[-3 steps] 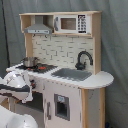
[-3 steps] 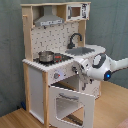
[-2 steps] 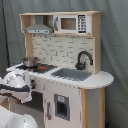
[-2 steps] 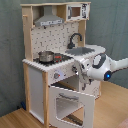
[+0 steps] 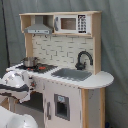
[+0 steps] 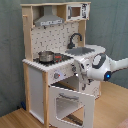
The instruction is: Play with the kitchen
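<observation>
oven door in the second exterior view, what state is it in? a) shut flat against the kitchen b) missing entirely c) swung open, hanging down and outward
c: the oven door hangs open, tilted out from the kitchen, leaving the dark oven cavity exposed behind its window frame.

White and light-wood toy kitchen [image 6: 50,75]: white tile-pattern backsplash [image 5: 60,50], grey sink [image 5: 71,74], black curved faucet [image 5: 83,58], silver hood [image 6: 49,20], small metallic pot [image 6: 46,56]. Backdrop grey-green curtain [image 5: 115,45].

Grey curtain [image 5: 114,45] behind, wooden floor [image 6: 20,120] below.
</observation>
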Robot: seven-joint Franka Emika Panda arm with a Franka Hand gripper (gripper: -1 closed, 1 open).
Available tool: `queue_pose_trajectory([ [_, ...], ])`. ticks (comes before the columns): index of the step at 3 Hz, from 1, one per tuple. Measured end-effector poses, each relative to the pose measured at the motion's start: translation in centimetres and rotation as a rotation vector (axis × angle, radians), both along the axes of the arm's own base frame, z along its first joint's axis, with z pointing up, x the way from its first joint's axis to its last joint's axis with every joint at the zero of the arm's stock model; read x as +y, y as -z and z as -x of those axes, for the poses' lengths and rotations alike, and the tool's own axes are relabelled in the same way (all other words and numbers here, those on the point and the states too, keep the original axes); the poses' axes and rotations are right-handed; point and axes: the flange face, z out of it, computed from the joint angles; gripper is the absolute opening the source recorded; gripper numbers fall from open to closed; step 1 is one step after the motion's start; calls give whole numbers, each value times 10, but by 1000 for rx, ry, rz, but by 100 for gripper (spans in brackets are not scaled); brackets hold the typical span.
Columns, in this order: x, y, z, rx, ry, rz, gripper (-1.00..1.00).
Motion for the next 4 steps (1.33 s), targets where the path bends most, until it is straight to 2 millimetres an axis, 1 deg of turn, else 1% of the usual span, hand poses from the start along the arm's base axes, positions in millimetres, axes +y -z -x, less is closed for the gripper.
queue_pose_trajectory([
  [1, 31, -5, 16, -61, -54, -13, 100],
  [2, 11, 17, 26, -66, -19, 64, 100],
  [3, 5, 18, 31, -108, -1, 161, 100],
  [4, 7, 17, 43, -159, 1, 221, 100],
])
